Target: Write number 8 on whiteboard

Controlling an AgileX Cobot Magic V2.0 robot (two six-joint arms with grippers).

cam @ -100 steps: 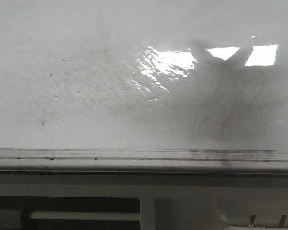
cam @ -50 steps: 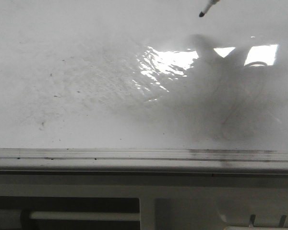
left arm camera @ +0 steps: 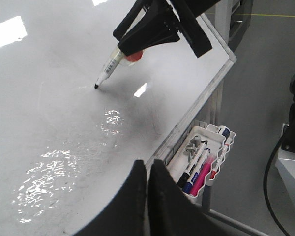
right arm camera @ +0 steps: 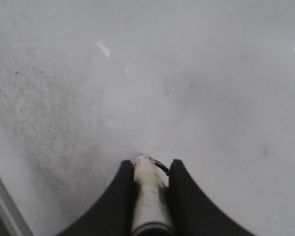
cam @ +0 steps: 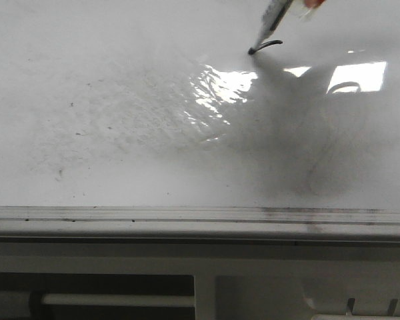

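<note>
The whiteboard [cam: 120, 147] is glossy white with grey smudges, a glare patch and a pale metal edge strip [cam: 187, 215]. My right gripper [right arm camera: 147, 167] is shut on a white marker [right arm camera: 148, 196] with a black tip. In the front view the marker [cam: 275, 17] comes in from the top and its tip touches the board at the end of a short black curved stroke [cam: 267, 45]. The full number 8 does not show, only this stroke. The left wrist view shows the marker [left arm camera: 108, 69] tip on the whiteboard [left arm camera: 49, 123]. My left gripper [left arm camera: 148, 167] is shut and empty above the board's edge.
A white tray [left arm camera: 206, 147] holding several markers hangs off the whiteboard's edge by a metal stand. Grey floor lies beyond it. A shelf with a white rod [cam: 113, 301] sits below the board's edge strip.
The marker has come down from the top of the front view onto the board and drawn a short black stroke. The shadow over the glare has shifted left.
</note>
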